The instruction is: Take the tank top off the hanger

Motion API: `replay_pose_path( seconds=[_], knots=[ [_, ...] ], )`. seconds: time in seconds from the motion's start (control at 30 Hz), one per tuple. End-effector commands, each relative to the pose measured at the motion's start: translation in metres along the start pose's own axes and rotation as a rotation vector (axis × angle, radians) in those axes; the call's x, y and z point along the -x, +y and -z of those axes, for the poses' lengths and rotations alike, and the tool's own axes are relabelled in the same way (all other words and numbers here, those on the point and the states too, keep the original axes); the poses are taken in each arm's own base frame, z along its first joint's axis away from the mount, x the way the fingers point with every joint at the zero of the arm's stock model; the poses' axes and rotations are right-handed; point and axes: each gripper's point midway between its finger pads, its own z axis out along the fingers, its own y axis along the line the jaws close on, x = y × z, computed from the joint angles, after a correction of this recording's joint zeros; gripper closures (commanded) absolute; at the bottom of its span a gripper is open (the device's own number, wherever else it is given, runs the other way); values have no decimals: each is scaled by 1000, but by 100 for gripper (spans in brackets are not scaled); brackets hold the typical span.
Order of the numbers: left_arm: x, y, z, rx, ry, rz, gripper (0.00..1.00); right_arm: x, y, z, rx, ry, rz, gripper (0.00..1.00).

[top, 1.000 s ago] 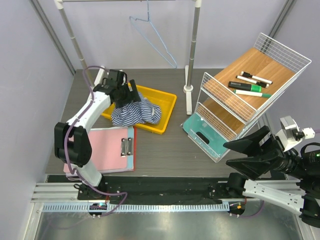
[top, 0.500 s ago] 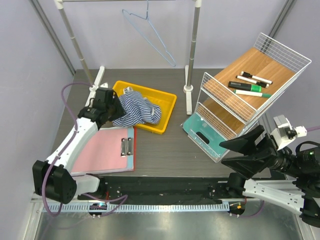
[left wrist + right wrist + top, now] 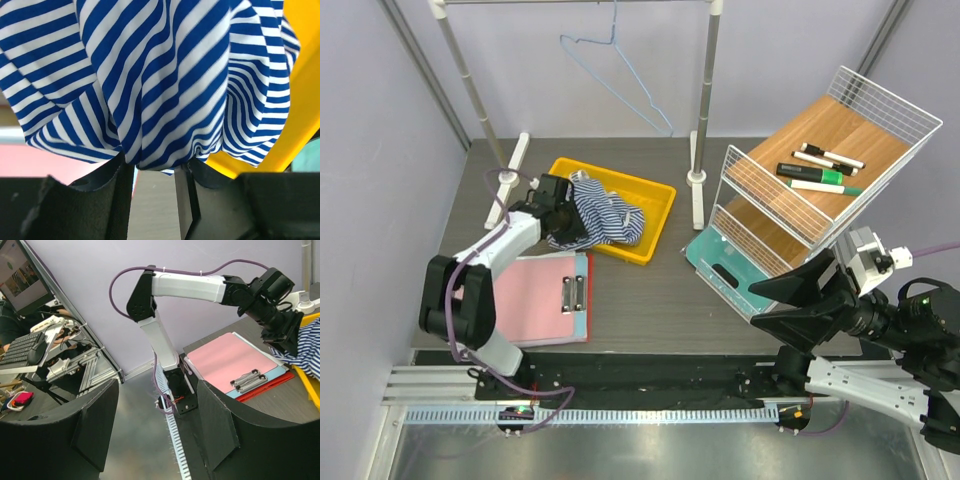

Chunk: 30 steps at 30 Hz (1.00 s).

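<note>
The striped tank top (image 3: 608, 215) lies bunched in the yellow tray (image 3: 655, 200), with its left edge drawn over the tray's rim. My left gripper (image 3: 560, 212) is at that edge and is shut on a gathered fold of it. In the left wrist view the tank top (image 3: 160, 80) fills the frame and its folds run down into my left gripper (image 3: 154, 167). The light-blue hanger (image 3: 612, 70) hangs bare on the rack bar at the back. My right gripper (image 3: 790, 300) is open and empty at the right front, far from both; in its own view it (image 3: 157, 385) points across at the left arm.
A pink clipboard (image 3: 535, 295) lies in front of the tray. Grey rack poles (image 3: 705, 100) stand at the back with feet on the table. A tilted white wire shelf (image 3: 820, 190) with markers stands at the right, with a teal case (image 3: 720, 265) at its foot.
My left gripper swung from over the tray out to the left, then came back a little toward the tray. The right arm shifted slightly.
</note>
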Motion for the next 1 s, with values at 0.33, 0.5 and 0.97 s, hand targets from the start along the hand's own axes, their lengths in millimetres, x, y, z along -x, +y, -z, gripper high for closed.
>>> replay_pose_path(
  seconds=[0.33, 0.5, 0.97],
  knots=[
    [78, -65, -24, -71, -59, -58, 64, 22, 6, 21, -11, -92, -11, 31],
    [86, -72, -28, -96, -100, -48, 59, 23, 4, 24, -20, -98, -7, 31],
    [72, -73, -2, -135, -109, -89, 37, 21, -2, 31, -51, -115, -8, 30]
  ],
)
